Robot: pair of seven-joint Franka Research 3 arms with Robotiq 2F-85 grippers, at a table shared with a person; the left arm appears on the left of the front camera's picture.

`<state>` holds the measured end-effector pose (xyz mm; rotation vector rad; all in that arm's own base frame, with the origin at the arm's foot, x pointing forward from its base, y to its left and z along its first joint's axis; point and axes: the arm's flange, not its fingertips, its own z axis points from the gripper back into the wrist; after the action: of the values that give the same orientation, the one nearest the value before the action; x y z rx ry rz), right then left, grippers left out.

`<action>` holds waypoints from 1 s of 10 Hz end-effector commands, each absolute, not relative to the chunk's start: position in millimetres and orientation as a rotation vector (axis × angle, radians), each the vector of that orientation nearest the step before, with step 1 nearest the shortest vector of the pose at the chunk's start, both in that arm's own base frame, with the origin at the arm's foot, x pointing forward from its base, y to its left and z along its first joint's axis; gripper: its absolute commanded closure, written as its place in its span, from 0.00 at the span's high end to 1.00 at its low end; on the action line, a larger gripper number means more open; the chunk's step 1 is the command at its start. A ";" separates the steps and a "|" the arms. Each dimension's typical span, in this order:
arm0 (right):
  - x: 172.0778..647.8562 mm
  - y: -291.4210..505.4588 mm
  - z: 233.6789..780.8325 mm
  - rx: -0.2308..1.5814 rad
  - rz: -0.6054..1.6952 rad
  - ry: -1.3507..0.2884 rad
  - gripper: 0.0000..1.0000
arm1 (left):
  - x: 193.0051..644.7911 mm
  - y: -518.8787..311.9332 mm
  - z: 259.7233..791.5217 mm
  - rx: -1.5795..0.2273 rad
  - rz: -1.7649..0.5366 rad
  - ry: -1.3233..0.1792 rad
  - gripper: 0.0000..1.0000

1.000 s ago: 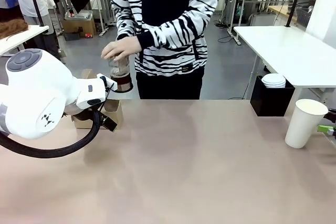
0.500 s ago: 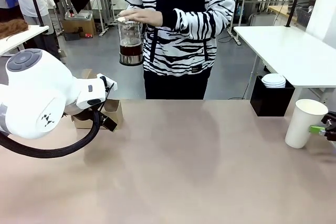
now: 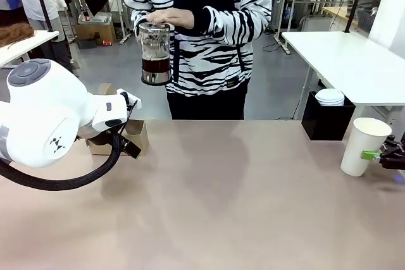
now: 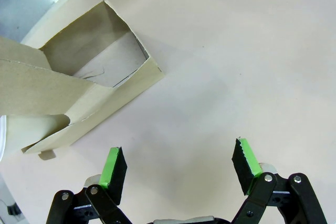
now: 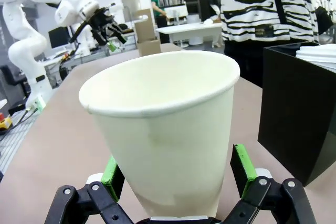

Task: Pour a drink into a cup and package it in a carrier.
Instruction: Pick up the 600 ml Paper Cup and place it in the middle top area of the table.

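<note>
The tall white paper cup (image 3: pixel 362 147) stands near the right edge of the pale pink table (image 3: pixel 228 207), between the wide-open jaws of the right gripper (image 5: pixel 177 170). Open table top stretches left of the cup to the low brown cardboard carrier (image 4: pixel 79 93), where the left gripper (image 4: pixel 178 163) hangs, jaws wide, holding nothing. Up high, far left of the cup, a person's hand (image 3: pixel 166 18) holds the clear glass jug of dark brown drink (image 3: pixel 155 64).

drink (image 3: pixel 155 65): dark brown, seen through a clear jug (image 3: pixel 155 39). person's top (image 3: pixel 218 36): black-and-white zebra stripes. cup (image 3: pixel 362 145): off-white, plain. counter (image 3: pixel 240 207): pale pinkish beige. carrier (image 4: pixel 105 103): brown cardboard. box (image 3: pixel 326 123): black; lids (image 3: pixel 330 97) white. left pincer (image 4: pixel 178 163): black, green pads (image 4: pixel 113 163); arm (image 3: pixel 44 112) white.
</note>
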<state>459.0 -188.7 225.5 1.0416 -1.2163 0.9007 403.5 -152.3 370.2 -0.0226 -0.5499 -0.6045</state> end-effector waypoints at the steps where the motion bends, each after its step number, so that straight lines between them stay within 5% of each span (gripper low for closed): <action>1: 466.0 -186.4 228.6 1.064 0.889 -1.196 1.00 | 403.4 -151.8 370.5 -0.025 -0.604 -0.550 1.00; 3: 466.0 -184.2 229.2 1.067 0.896 -1.190 1.00 | 403.4 -151.8 370.5 -0.025 -0.604 -0.550 1.00; 5: 465.1 -186.0 229.9 1.091 0.922 -1.167 0.81 | 403.4 -151.8 370.5 -0.025 -0.604 -0.550 1.00; 10: 459.9 -185.0 224.6 1.052 0.913 -1.202 0.81 | 403.4 -151.8 370.5 -0.025 -0.604 -0.550 1.00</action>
<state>459.9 -185.0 224.6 1.0521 -1.2022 0.9125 403.5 -152.3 370.2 -0.0226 -0.5498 -0.6045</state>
